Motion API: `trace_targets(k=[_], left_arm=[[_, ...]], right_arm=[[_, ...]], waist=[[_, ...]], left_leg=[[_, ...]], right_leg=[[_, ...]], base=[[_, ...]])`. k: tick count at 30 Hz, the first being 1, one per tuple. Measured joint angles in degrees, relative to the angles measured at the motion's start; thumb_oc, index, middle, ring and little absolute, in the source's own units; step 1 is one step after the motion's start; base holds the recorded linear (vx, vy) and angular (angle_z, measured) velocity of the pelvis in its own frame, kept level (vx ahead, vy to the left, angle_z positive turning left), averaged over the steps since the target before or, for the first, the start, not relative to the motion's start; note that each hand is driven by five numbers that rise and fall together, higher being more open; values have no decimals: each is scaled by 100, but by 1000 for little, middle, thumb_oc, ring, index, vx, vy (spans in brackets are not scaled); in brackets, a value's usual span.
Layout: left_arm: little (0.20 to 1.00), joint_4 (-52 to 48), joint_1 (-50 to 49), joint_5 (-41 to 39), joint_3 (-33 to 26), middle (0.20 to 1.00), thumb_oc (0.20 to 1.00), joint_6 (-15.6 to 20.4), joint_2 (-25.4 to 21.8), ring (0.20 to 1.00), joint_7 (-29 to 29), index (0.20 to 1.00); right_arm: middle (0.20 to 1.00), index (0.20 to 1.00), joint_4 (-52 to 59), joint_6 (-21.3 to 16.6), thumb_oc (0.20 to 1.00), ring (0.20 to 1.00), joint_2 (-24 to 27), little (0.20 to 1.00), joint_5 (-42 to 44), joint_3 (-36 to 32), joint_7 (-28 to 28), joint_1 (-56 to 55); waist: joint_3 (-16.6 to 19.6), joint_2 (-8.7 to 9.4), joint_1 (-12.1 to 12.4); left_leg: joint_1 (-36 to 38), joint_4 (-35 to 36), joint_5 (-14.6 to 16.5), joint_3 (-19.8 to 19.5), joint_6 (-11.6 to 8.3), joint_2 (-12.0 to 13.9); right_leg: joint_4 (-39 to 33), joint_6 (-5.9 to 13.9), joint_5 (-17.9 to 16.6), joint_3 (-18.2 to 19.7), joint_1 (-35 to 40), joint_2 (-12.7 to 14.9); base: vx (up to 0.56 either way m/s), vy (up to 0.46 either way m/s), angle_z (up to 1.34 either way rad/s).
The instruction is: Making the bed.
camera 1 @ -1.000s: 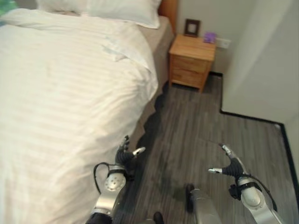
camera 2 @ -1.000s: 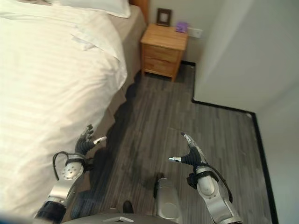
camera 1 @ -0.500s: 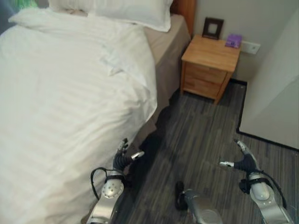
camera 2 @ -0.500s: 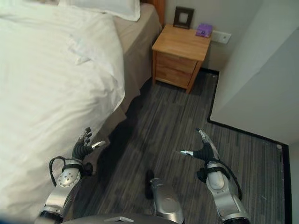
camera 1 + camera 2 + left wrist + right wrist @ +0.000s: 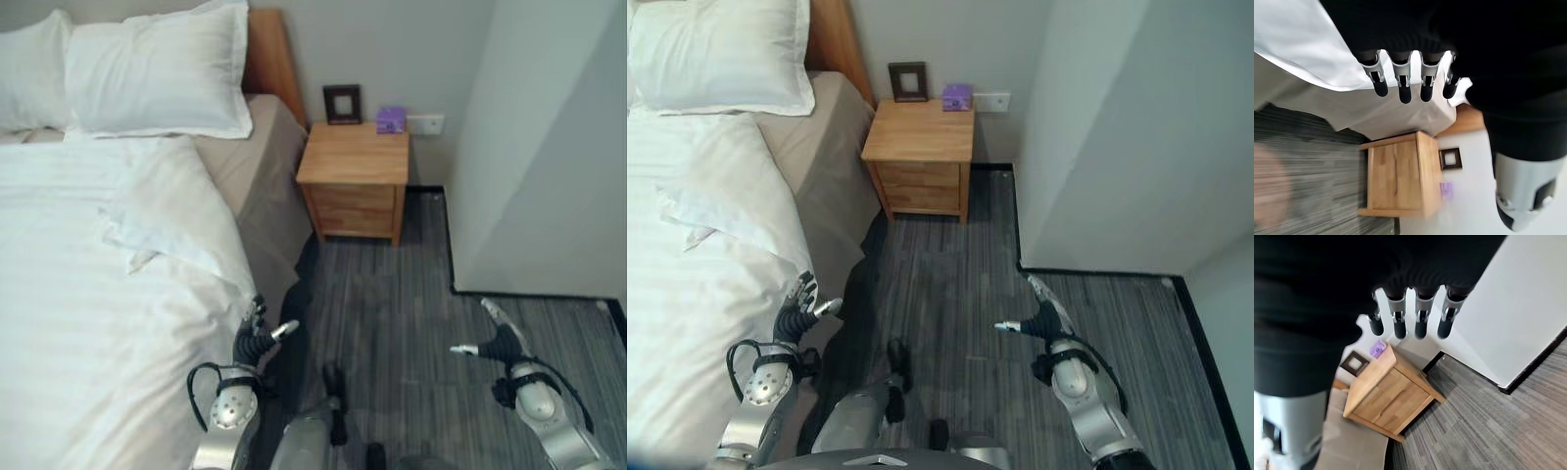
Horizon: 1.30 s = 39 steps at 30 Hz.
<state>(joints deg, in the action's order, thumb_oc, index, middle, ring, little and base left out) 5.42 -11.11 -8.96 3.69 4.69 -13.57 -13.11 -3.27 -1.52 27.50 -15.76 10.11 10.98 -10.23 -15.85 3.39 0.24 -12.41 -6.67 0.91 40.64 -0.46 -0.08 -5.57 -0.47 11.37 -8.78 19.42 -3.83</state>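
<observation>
Since before, the camera swung toward the pillows (image 5: 157,69) and both hands moved. Left hand (image 5: 257,333), relaxed and empty, hovers beside the duvet (image 5: 88,294); right hand (image 5: 495,338) also empty. Probably grasp the folded corner (image 5: 147,240) and pull headward.

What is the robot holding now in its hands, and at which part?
Nothing is held. The left hand hangs beside the edge of the white duvet with relaxed fingers, and the right hand is open over the floor.

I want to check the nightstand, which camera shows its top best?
The left eye view: the nightstand shows whole, with a picture frame and a purple box on top. The right eye view matches it. The wrist views show it tilted.
</observation>
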Motion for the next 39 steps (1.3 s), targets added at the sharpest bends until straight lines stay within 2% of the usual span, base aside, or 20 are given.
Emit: trace_targets(k=[1,3,4,7,8,10,11,13,15,16,17,18,19,21,25,28,30,31,34,39], left_arm=[[1000,-4,-35,6,6,1000,1000,-10,8,1000,7,1000],[1000,-32,-123,6,24,1000,1000,-5,74,1000,3,1000],[1000,-25,-30,7,70,1000,1000,-21,-19,1000,-29,1000],[1000,-145,57,14,148,1000,1000,-26,-46,1000,-70,1000],[1000,-118,266,19,159,1000,1000,-25,-31,1000,-174,1000],[1000,-148,340,27,12,1000,1000,-5,-27,1000,-246,1000],[1000,-137,497,30,-185,1000,1000,3,13,1000,-408,1000],[1000,-140,723,36,-329,1000,1000,43,-121,1000,-522,1000],[1000,-137,759,33,-441,1000,1000,94,-257,1000,-583,1000],[1000,-122,750,25,-520,1000,1000,179,-468,1000,-657,1000],[1000,-112,730,26,-533,1000,1000,204,-635,1000,-667,1000],[1000,-79,600,27,-628,1000,1000,207,-608,1000,-658,1000],[1000,26,519,26,-609,1000,1000,227,-630,1000,-632,1000],[1000,65,430,27,-603,1000,1000,224,-817,1000,-644,1000],[1000,256,291,31,-916,1000,1000,232,-778,1000,-678,1000],[1000,565,205,-2,-891,1000,1000,226,-450,1000,-672,1000],[1000,698,299,-121,-782,1000,1000,240,-418,1000,-676,1000],[1000,745,412,-227,-685,1000,1000,223,-433,1000,-666,1000],[1000,931,663,-229,-525,1000,1000,211,-511,1000,-601,1000],[1000,1125,888,-213,-340,1000,1000,145,-655,1000,-448,1000]], right_arm=[[1000,1000,172,4,1000,1000,22,1000,-33,13,2,-9],[1000,1000,224,3,1000,1000,124,1000,-215,186,-9,65],[1000,1000,242,5,1000,1000,-3,1000,-365,322,-5,151],[1000,1000,610,-37,1000,1000,14,1000,-468,248,3,154],[1000,1000,679,-35,1000,1000,32,1000,-469,164,2,176],[1000,1000,676,-32,1000,1000,34,1000,-478,154,6,277],[1000,1000,707,-30,1000,1000,30,1000,-581,78,36,361],[1000,1000,751,-28,1000,1000,141,1000,-655,-23,63,413],[1000,1000,740,-38,1000,1000,143,1000,-663,-72,69,506],[1000,1000,765,-53,1000,1000,170,1000,-665,-120,132,586],[1000,1000,758,-54,1000,1000,162,1000,-666,-143,148,616],[1000,1000,640,-37,1000,1000,160,1000,-666,-121,141,759],[1000,1000,608,-16,1000,1000,134,1000,-666,-153,203,631],[1000,1000,362,-27,1000,1000,188,1000,-668,-213,224,831],[1000,1000,159,1,1000,1000,338,1000,-676,-355,292,1532],[1000,1000,37,2,1000,1000,347,1000,-675,-503,372,1799],[1000,1000,-43,38,1000,1000,470,1000,-675,-499,512,1827],[1000,1000,-178,86,1000,1000,627,1000,-675,-407,521,2029],[1000,1000,-475,226,1000,1000,777,1000,-673,-282,547,2085],[1000,1000,-1119,411,1000,1000,1183,1000,-676,-184,625,2577]], waist=[[41,-15,-270],[281,-366,-209],[326,-280,-41],[428,-171,-3],[414,-183,-207],[379,-240,-31],[277,-536,-137],[178,-664,-252],[225,-504,-172],[308,-317,-283],[297,-151,-209],[252,-197,22],[296,-237,-93],[238,-7,-93],[232,-126,-61],[141,-93,157],[142,14,42],[120,-45,-91],[123,-109,-245],[125,-453,-332]], left_leg=[[388,-102,75,642,491,-134],[794,468,122,-311,1112,-235],[1141,801,-247,-724,1508,-375],[1482,1011,-186,-1377,1338,-657],[1741,1056,-199,-1890,1301,-785],[1899,1055,-111,-2431,1223,-783],[1968,1030,-84,-3054,1055,-473],[1964,910,-176,-3679,994,-311],[1946,823,-164,-3942,978,-319],[1753,691,65,-4462,665,-352],[1801,738,108,-4521,412,-387],[1798,826,111,-4788,461,-231],[1522,608,147,-5529,420,-30],[1612,383,308,-5194,68,2],[2477,632,277,-4674,-11,278],[1881,-579,229,-4462,-298,223],[1664,-861,199,-3784,-318,344],[1466,-436,215,-2733,-355,550],[1505,161,188,-1467,-319,830],[1710,1235,-288,-1638,-127,532]], right_leg=[[230,179,111,-178,160,-80],[1150,486,332,-190,-69,-397],[2468,835,399,-521,-448,-287],[5419,1346,590,-918,-1783,633],[6075,1201,662,-596,-2379,1042],[6190,1049,694,-144,-2929,1252],[5479,572,845,416,-3241,978],[4061,725,713,957,-3283,858],[2790,747,323,1459,-3103,891],[1569,824,-115,1856,-2930,928],[1342,925,-627,1820,-2865,1022],[1490,901,-911,2029,-2744,821],[1812,819,-428,2755,-2645,145],[1873,540,-589,2275,-2615,235],[1916,211,-594,1583,-2366,64],[1401,131,-604,1115,-1800,256],[1058,-92,-866,736,-1717,455],[884,-236,-960,428,-1719,528],[492,-160,-1087,-12,-1534,554],[173,147,-1332,-53,-1417,583]], base=[[440,86,76],[367,62,40],[340,35,26],[280,-70,104],[221,-203,200],[262,-265,158],[194,-260,184],[211,-282,249],[181,-203,221],[259,-325,243],[352,-422,207],[318,-409,197],[247,-297,233],[250,-326,217],[174,-255,88],[80,-241,71],[62,-104,81],[177,-11,99],[147,36,94],[191,84,18]])
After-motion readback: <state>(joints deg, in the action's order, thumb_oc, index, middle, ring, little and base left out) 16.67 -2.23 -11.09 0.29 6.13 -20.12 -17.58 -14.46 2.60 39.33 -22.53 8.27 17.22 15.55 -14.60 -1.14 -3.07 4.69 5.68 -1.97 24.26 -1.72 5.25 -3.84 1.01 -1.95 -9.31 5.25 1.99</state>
